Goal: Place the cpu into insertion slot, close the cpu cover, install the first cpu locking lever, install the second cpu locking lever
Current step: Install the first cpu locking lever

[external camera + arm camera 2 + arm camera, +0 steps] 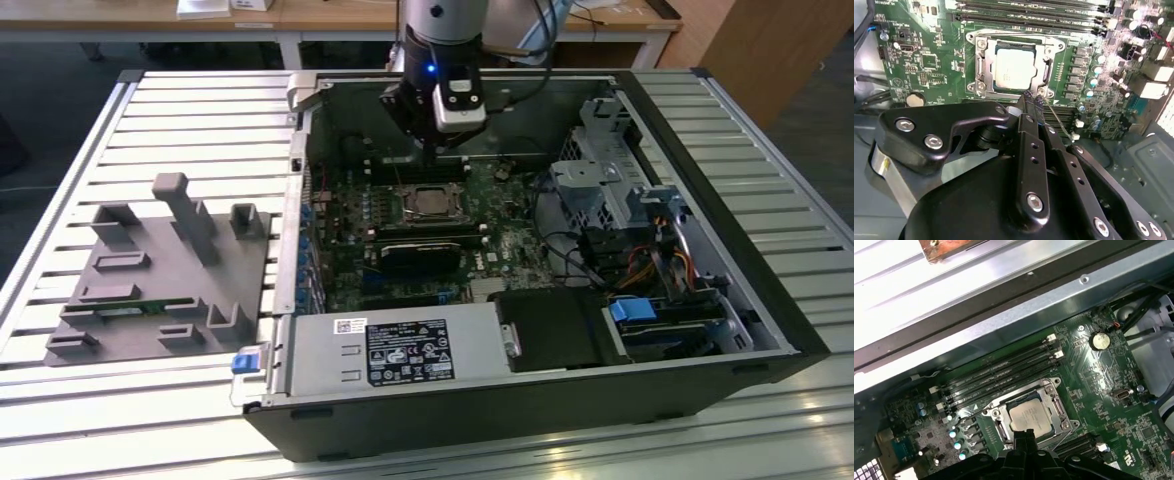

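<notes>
- Currently the gripper (1032, 99) is showing its jaws pressed narrow together, gripping nothing, tips hovering just beside the socket corner.
- The cpu (1013, 67) is lying flat in the insertion slot (977, 86), at 6 o'clock of the gripper in the exterior view, the cpu cover (985, 67) lying around it.
- A thin locking lever (1059, 120) is standing free near the tips; pressing it well probably means bearing on the wire only, never touching the board.

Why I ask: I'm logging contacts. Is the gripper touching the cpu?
No. In the first wrist view the gripper overlaps the edge of the cpu, but the second shows the tips beside it, not on it.
</notes>
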